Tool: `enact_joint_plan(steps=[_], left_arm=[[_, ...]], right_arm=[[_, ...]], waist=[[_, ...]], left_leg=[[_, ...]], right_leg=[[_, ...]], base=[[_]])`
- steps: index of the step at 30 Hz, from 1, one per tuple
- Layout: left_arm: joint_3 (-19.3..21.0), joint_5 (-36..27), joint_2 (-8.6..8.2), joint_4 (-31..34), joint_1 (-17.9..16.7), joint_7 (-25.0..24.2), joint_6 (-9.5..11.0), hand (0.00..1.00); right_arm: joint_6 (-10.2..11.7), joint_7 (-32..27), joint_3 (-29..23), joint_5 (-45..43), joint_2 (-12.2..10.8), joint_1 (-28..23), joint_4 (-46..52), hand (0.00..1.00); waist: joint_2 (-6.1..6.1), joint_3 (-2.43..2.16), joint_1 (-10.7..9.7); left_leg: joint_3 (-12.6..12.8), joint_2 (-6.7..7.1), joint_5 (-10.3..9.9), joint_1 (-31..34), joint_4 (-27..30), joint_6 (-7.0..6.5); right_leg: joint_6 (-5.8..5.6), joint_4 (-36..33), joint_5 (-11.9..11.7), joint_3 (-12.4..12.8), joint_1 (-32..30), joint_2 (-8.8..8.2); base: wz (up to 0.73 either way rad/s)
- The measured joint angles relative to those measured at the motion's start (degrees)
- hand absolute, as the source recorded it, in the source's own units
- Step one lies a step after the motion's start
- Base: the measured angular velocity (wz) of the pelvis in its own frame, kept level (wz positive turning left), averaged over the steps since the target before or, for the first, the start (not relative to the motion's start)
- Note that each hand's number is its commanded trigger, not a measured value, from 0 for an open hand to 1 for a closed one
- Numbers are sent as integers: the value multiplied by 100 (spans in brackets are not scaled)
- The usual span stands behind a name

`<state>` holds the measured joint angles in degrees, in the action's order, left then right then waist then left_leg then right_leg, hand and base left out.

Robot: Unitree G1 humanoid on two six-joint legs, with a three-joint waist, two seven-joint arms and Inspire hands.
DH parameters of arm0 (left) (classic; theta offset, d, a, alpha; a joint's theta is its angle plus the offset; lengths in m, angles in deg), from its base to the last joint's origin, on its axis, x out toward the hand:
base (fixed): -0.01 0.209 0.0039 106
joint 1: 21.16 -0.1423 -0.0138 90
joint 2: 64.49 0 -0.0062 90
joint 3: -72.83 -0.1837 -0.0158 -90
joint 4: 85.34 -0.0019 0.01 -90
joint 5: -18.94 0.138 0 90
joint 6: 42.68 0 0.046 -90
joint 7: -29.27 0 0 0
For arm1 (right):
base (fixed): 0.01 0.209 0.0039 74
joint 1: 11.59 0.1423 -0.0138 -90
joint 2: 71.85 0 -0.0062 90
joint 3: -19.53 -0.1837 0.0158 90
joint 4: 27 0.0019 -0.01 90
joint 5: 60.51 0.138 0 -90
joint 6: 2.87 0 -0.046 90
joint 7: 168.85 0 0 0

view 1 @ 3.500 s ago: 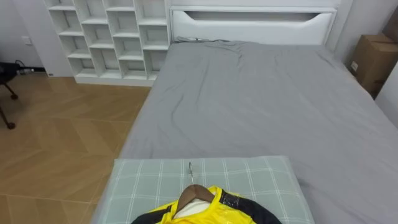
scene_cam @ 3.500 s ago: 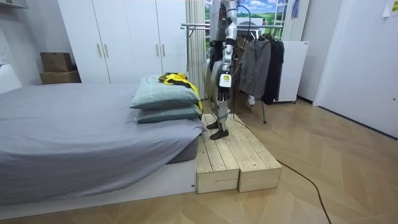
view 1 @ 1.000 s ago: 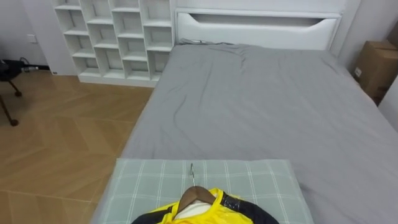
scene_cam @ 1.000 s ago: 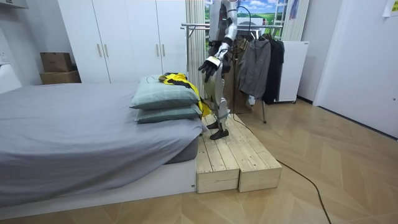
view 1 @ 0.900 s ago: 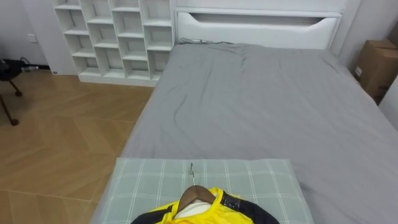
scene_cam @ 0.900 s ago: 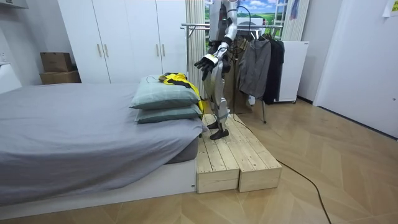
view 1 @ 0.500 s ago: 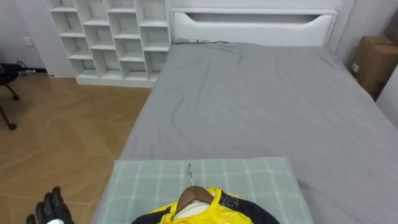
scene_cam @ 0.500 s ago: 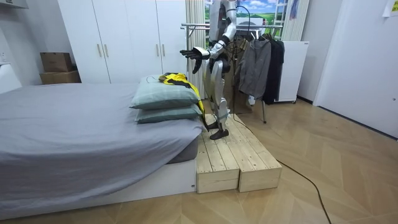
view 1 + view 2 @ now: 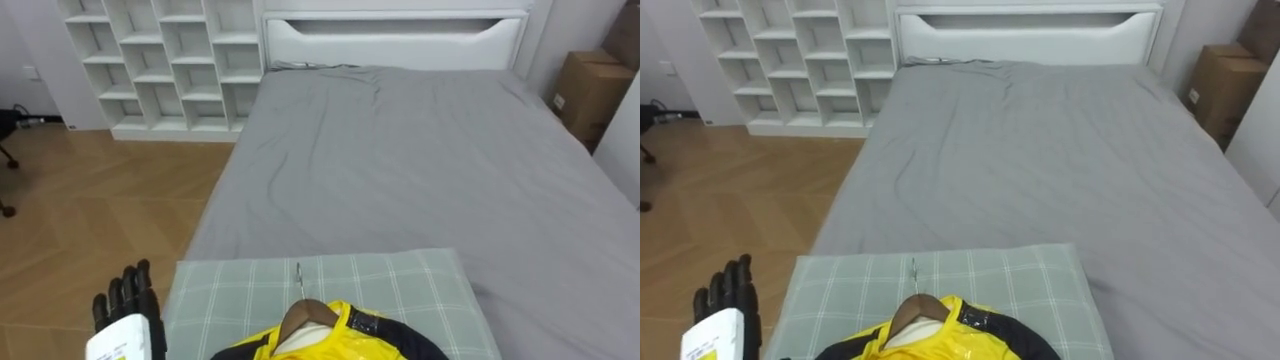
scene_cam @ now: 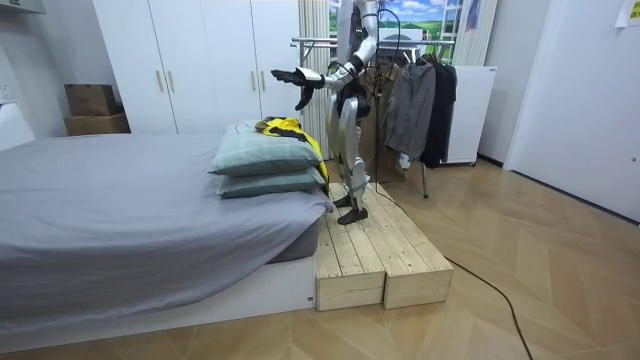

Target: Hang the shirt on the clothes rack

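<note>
One risk: left hand [image 9: 125, 312] flat-open, empty; hanger [image 9: 305, 317] w/ yellow jacket [image 9: 335, 346] to its right. Thin hook, fingers may miss, jacket slips off.

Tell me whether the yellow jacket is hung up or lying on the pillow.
Lying down: the yellow jacket, on its hanger, rests on the checked pillow. The open left hand hovers left of it, apart.

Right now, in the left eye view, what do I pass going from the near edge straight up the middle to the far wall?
yellow jacket → wooden hanger → checked pillow → grey bed → white headboard
</note>
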<state>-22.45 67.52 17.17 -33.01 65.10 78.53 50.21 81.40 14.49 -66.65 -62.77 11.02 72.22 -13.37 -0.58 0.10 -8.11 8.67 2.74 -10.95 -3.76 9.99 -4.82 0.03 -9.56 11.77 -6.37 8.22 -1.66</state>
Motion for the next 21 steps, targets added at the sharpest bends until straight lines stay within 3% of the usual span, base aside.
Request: enact_joint_plan(steps=[6,8,14,21], left_arm=[[-73,80,-3,1,143,-136,0,0],[-76,79,-2,1,154,-164,0,0],[-225,77,2,-20,177,-355,0,0],[-230,37,0,-20,186,-620,0,0]], right_arm=[[-5,68,40,-3,2,9,-43,0],[-8,64,62,-10,3,56,-90,0],[-4,61,56,-10,0,56,-127,0],[-6,56,41,7,4,62,-119,0]], waist=[[-61,22,-20],[-76,26,-113],[-17,57,-183],[22,36,-280]], left_leg=[[3,-4,0,6,0,0],[5,-4,0,6,0,0],[56,-9,0,-53,-16,0],[192,-29,0,-47,-19,0]], right_leg=[[0,-1,0,17,-12,5],[0,-3,0,20,-16,5],[0,-12,0,26,23,2],[0,-12,0,144,-27,10]], base=[[0],[0],[-2],[-9]])
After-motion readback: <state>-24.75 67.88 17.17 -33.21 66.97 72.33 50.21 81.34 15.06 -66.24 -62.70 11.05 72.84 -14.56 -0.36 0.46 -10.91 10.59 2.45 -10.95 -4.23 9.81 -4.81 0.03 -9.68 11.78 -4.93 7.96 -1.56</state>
